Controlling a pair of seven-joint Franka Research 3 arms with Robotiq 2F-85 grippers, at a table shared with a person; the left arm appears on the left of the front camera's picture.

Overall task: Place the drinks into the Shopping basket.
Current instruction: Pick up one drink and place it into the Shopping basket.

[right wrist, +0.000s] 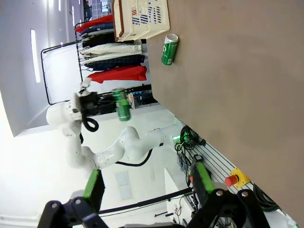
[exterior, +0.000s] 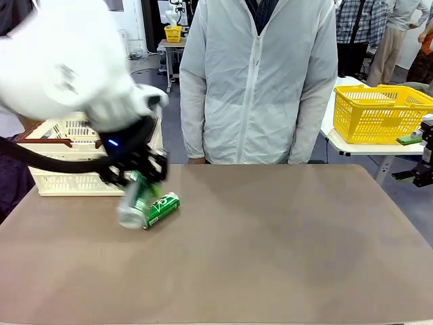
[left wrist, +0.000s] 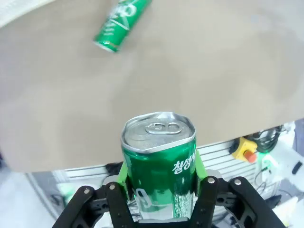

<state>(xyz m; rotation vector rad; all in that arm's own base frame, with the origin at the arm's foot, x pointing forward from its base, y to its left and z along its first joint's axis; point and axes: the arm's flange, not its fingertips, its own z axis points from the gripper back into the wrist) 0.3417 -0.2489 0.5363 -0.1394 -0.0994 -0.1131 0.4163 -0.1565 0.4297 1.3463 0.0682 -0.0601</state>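
Observation:
My left gripper [exterior: 140, 177] is shut on a green drink can [exterior: 134, 202] with white markings and holds it tilted above the table's left side. In the left wrist view the held can [left wrist: 160, 164] sits between the green pads [left wrist: 124, 176], silver top facing away, slightly dented. A second green can [exterior: 163, 207] lies on its side on the table just beside it, also seen from the left wrist [left wrist: 121, 23]. The cream-white Shopping basket [exterior: 64, 181] with brown rim stands at the table's far left, behind the gripper. My right gripper [right wrist: 148, 186] stands open with nothing in it, off the table's right edge [exterior: 425, 170].
A person in a pale jacket [exterior: 257, 81] stands at the far side of the table. A yellow mesh basket [exterior: 379, 112] rests on another table at the back right. The brown tabletop [exterior: 270, 250] spreads bare across the middle and right.

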